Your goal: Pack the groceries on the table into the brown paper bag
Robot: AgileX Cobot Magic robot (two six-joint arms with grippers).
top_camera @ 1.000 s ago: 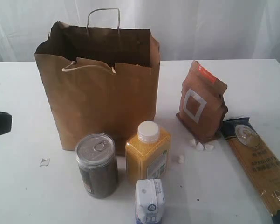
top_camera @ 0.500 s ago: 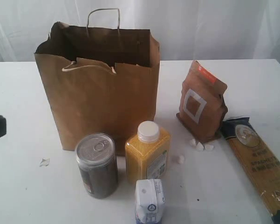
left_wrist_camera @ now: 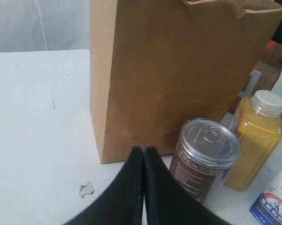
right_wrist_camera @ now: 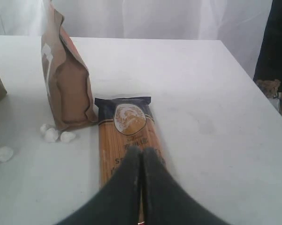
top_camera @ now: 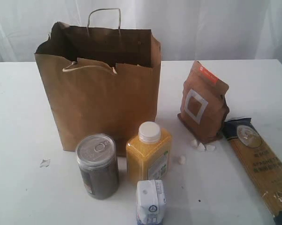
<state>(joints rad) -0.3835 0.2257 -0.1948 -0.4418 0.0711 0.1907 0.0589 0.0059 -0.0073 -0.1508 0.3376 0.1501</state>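
Spaghetti pack (top_camera: 260, 171) flat on table (top_camera: 19, 187), by right edge toward near-right corner.
Lies just under and ahead of right gripper (right_wrist_camera: 141, 151), fingers pressed together on nothing; runs lengthwise in line with them, far end just beside brown pouch (right_wrist_camera: 68, 89). Sits well apart from left gripper (left_wrist_camera: 144, 150), likewise clenched empty near pull-tab can (left_wrist_camera: 204, 157). Likely calls for parted fingers turned across long axis.

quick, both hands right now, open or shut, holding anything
Left hand: closed, holding nothing.
Right hand: closed, holding nothing.
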